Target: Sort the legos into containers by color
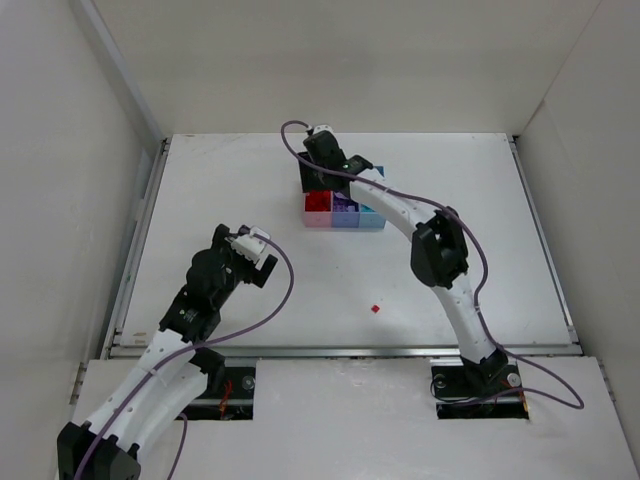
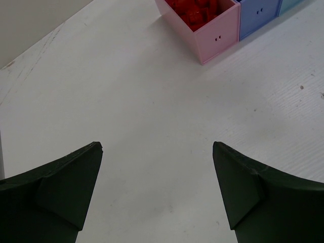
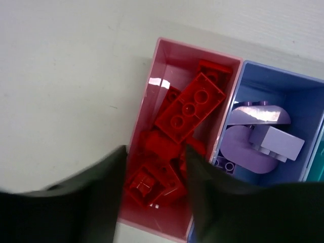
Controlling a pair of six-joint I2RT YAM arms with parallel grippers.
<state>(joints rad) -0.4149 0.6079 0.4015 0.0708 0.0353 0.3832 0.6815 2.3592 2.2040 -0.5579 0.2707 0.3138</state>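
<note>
Top external view: three small open-topped plastic bins joined in a row (image 1: 345, 213) sit toward 12 o'clock of the white table (image 1: 230, 190). The pink bin (image 1: 318, 210) is at the 9 o'clock end, the purple-blue bin (image 1: 345, 212) is in the middle, and the light blue bin (image 1: 371, 217) is at the 3 o'clock end. The right gripper (image 1: 320, 178) hangs over the pink bin's far end. The left gripper (image 1: 262, 262) is well apart from the bins, toward 8 o'clock of them, above bare table. One tiny red plastic brick (image 1: 375, 309) lies alone on the table toward 5 o'clock of the bins, between the two arms.

From the right wrist, the right gripper (image 3: 154, 152) points down into the pink bin (image 3: 164, 55) with its dark fingers (image 3: 101, 202) spread. Red pieces lie heaped beneath them, an upturned red brick with three hollow tubes on top, and nothing is pinched between the fingers. At 3 o'clock, the purple-blue bin (image 3: 283, 83) holds lilac curved and block pieces (image 3: 253, 136). A sliver of the light blue bin (image 3: 318, 162) shows at the frame's edge.

From the left wrist, the left gripper (image 2: 157, 195) has its jaws wide apart and empty over the table. The pink bin (image 2: 217, 35), full of red legos (image 2: 195, 10), stands toward 1 o'clock.
</note>
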